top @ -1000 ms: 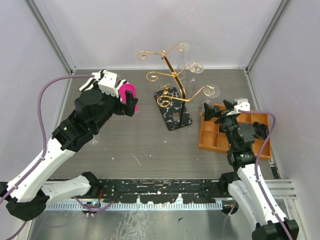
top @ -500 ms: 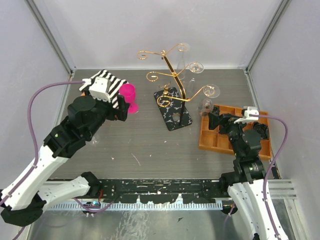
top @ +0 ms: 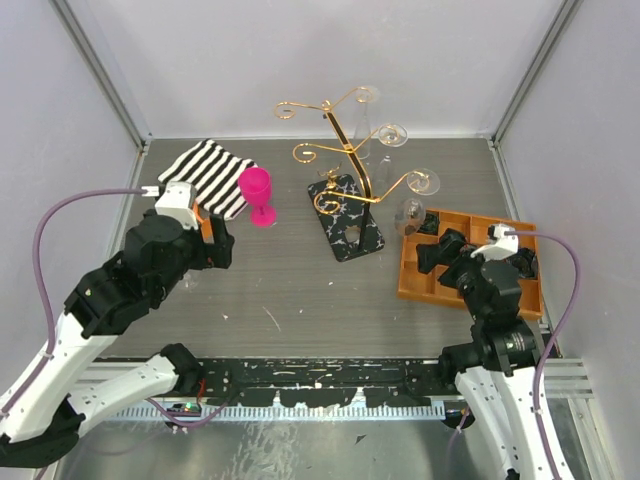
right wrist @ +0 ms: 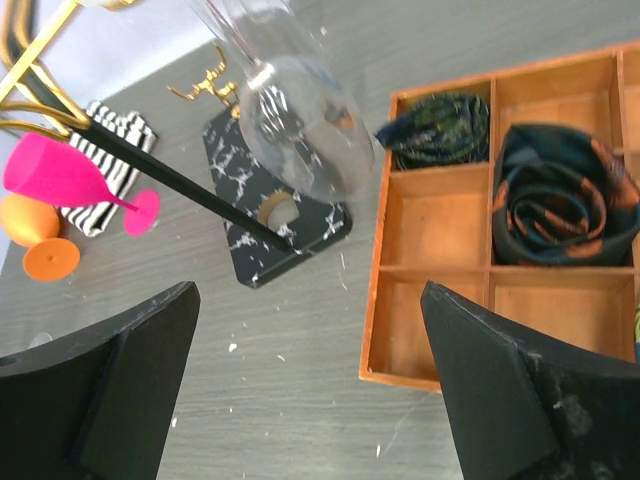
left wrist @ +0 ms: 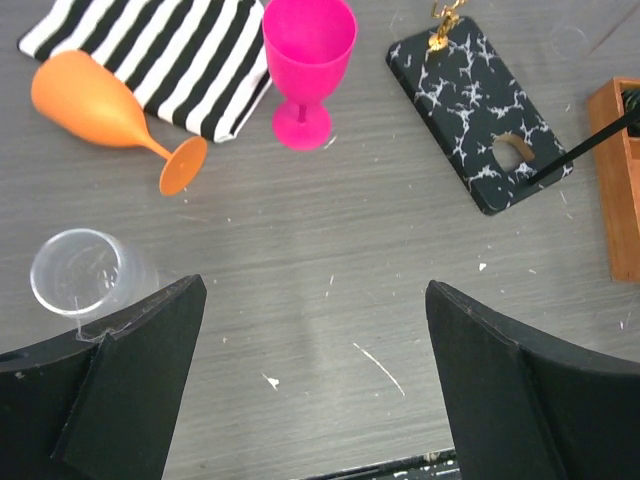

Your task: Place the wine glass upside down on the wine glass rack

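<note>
The gold wire wine glass rack (top: 347, 150) stands on its black marbled base (top: 347, 218) at the table's middle back. Three clear wine glasses hang upside down on its arms; the nearest one (right wrist: 300, 120) hangs just above and ahead of my right gripper (right wrist: 310, 390), which is open and empty. A pink wine glass (top: 257, 193) stands upright left of the rack. My left gripper (left wrist: 315, 385) is open and empty, well short of the pink glass (left wrist: 308, 60). An orange wine glass (left wrist: 100, 105) lies on its side.
A striped cloth (top: 210, 172) lies at the back left. A clear tumbler (left wrist: 85, 275) stands by my left finger. An orange compartment tray (top: 415, 275) with rolled ties (right wrist: 560, 200) sits at the right, under my right gripper (top: 440, 255).
My left gripper pulled back toward the near left, away from the pink glass, which stays standing. My right gripper drew back from the rack toward the near edge.
</note>
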Available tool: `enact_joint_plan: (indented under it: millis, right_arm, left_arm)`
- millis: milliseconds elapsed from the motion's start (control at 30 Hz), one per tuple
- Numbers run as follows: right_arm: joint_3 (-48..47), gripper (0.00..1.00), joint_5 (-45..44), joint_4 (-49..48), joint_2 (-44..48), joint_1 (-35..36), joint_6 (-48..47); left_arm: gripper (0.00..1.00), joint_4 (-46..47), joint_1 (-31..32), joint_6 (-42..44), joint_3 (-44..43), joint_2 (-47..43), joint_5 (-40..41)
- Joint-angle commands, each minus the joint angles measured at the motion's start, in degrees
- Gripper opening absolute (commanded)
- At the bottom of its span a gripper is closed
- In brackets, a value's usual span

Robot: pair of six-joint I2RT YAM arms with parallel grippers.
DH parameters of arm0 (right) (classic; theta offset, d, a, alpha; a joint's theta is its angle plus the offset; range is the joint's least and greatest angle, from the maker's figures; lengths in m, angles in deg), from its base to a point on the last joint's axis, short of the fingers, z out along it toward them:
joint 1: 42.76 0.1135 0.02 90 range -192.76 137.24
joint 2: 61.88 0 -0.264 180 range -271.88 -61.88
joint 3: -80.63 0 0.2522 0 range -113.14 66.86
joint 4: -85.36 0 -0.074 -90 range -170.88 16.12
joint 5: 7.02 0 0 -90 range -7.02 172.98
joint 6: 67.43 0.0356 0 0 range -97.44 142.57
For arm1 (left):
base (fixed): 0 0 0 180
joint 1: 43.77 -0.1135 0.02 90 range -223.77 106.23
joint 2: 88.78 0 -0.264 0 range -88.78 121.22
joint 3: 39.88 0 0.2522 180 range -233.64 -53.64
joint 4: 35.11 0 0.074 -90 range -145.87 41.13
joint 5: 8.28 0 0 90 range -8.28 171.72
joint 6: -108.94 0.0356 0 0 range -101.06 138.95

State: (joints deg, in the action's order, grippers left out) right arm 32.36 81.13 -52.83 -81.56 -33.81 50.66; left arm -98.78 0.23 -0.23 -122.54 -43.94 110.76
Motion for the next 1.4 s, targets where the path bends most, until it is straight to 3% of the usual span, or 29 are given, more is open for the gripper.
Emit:
enact_joint_plan:
  millis: [0,333,600,867,967,1100,1233,1367]
  right_arm:
    - [-2.3,1.0,0.1,4.5,-3.8,0.3,4.7]
    - [-3.2,1.0,8.7,3.7,-9.4,0.3,1.8]
    - [0.0,1.0,8.1,1.8,-6.6,0.3,1.8]
    - [1.8,1.0,21.5,-1.8,-9.0,0.2,-2.6]
    - [3.6,1.0,24.5,-3.9,-8.4,0.3,-2.0]
    - [4.6,1.0,25.0,-4.7,-8.9,1.2,-1.2]
    - [5.7,1.0,21.7,-6.8,-10.1,7.7,-0.2]
    - [6.2,1.0,8.7,-10.3,-13.1,23.3,2.3]
  left_arm:
    - [0.98,-4.3,-0.2,-5.2,0.7,1.5,-2.2]
    - [0.98,-3.6,-0.2,-9.4,1.4,5.3,-2.5]
    - [0.98,-3.3,-0.2,-10.4,1.8,7.4,7.2]
    - [0.98,-4.6,-0.7,-8.1,0.3,3.8,14.5]
    - [0.98,-8.6,-2.4,-8.2,-1.2,4.6,16.5]
    - [0.98,-10.1,-7.5,-7.6,-1.5,3.8,13.4]
    - [0.98,-11.1,-12.2,-6.6,-1.6,1.7,11.8]
    - [0.98,-12.6,-14.8,-5.5,-1.8,1.1,11.3]
